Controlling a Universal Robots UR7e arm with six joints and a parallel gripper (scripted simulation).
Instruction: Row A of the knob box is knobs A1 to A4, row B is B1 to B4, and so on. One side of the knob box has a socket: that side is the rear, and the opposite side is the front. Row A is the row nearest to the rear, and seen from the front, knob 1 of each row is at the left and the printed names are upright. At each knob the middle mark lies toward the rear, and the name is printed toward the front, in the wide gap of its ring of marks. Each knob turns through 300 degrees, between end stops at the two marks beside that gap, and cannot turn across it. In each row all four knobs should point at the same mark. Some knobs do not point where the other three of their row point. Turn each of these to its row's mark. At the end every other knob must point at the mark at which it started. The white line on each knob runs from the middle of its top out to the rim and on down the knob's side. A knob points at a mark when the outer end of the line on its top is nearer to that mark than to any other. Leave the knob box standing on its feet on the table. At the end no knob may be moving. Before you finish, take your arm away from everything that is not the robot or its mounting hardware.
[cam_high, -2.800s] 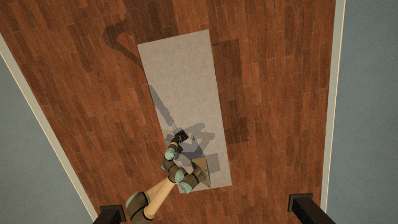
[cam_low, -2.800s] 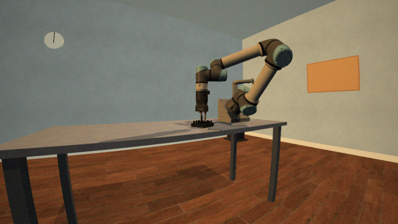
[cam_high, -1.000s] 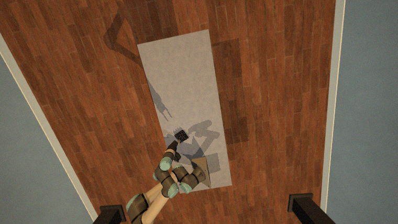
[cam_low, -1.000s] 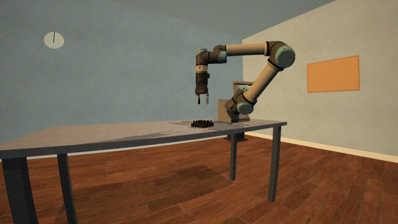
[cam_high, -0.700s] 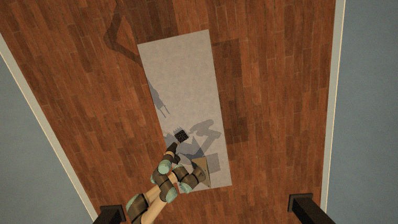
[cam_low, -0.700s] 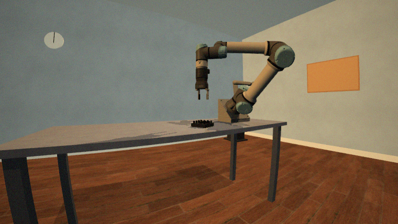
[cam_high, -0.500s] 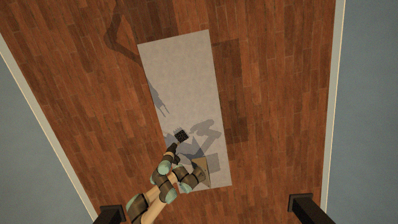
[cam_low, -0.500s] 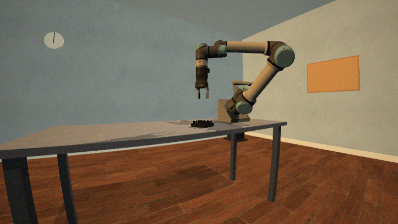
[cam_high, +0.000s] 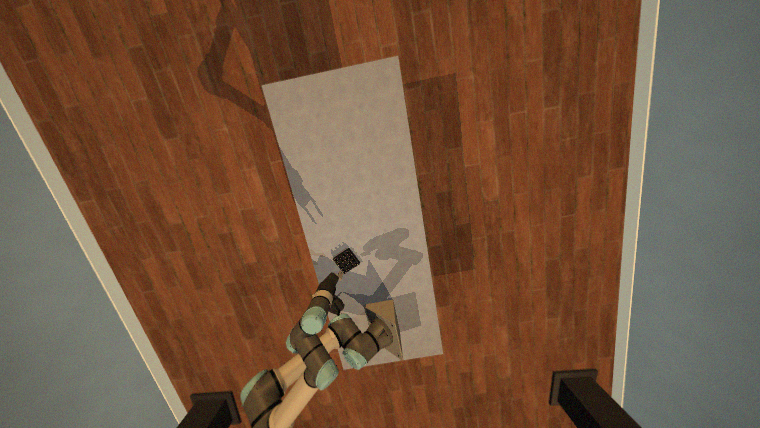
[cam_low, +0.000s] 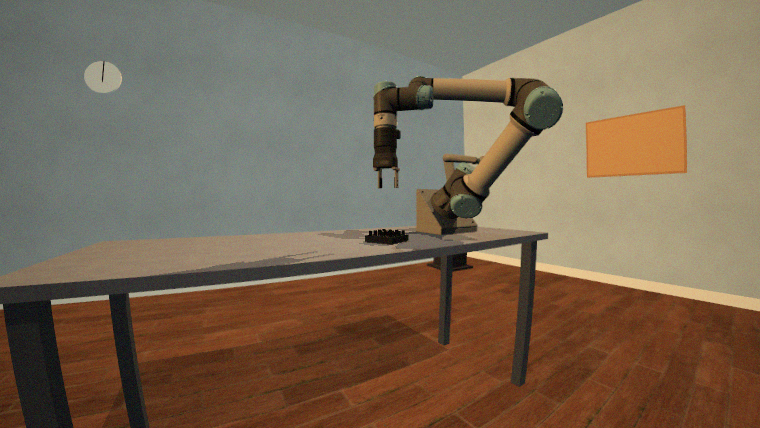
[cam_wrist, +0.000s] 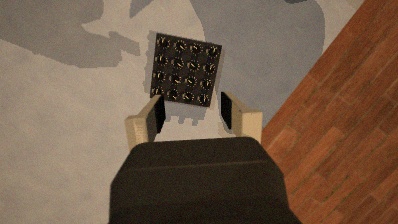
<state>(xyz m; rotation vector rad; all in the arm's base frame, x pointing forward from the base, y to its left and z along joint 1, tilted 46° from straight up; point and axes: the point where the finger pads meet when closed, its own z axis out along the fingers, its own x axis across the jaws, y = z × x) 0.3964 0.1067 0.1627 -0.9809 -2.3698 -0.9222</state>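
Note:
The knob box (cam_wrist: 186, 69) is a small dark square with several rows of knobs ringed by pale marks. It stands flat on the grey table, also in the top view (cam_high: 346, 258) and the exterior view (cam_low: 386, 236). My gripper (cam_wrist: 193, 105) hangs high above the box with its two tan fingers spread wide and nothing between them. In the exterior view the gripper (cam_low: 388, 181) points straight down, well clear of the knobs. The knob lines are too small to read.
The arm's base block (cam_low: 433, 212) stands on the table just behind the box. The table edge and wooden floor (cam_wrist: 345, 125) lie close to the right of the box in the wrist view.

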